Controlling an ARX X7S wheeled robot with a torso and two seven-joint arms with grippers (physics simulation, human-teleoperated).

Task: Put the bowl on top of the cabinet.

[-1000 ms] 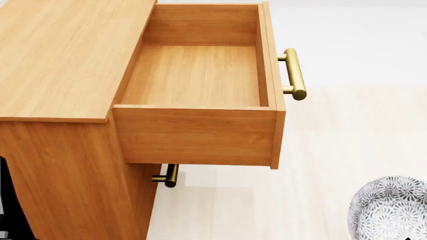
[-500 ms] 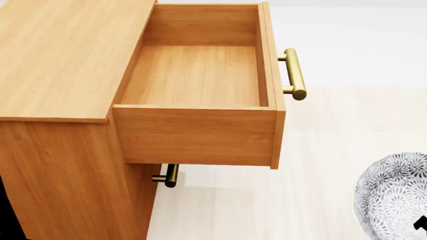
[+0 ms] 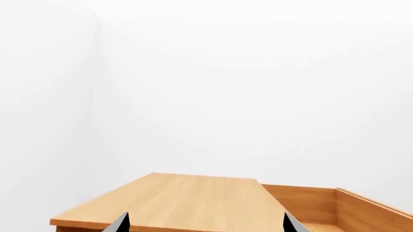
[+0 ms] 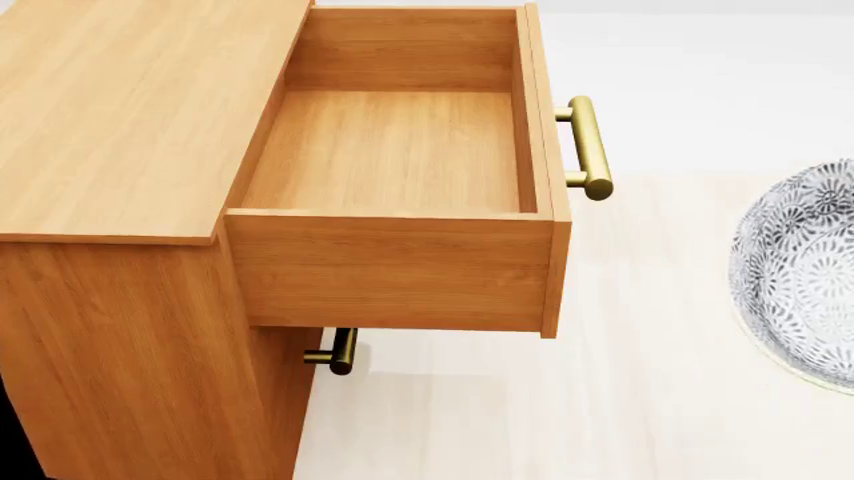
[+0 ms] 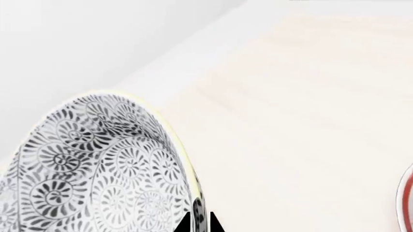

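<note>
While the bowl (image 4: 807, 270) hangs in the air at the right edge of the head view, well clear of the cabinet (image 4: 127, 130), its patterned inside faces the camera and its pale rim (image 4: 787, 365) curves along its lower side, so it is roughly upright, its open side up. It is above the pale wooden floor (image 4: 641, 400), roughly level with the open drawer's front panel, and it touches nothing of the cabinet.

In the right wrist view the right pincer (image 5: 199, 223) has its two dark fingertips close together on the bowl's rim (image 5: 183, 159), one on each side of the wall, gripping it. At that picture's edge shows a sliver of a red-rimmed plate (image 5: 405, 200).

The cabinet's top drawer (image 4: 394, 150) stands pulled fully out, bare inside, with its brass bar handle (image 4: 589, 148) on the front. A second brass handle (image 4: 339, 352) shows below it on a shut drawer. The flat cabinet top carries nothing.

In the left wrist view the left pincer (image 3: 205, 224) has its two fingertips spread wide apart, holding nothing, above the near edge of the cabinet top (image 3: 181, 203), with the open drawer (image 3: 322, 208) beside it.
</note>
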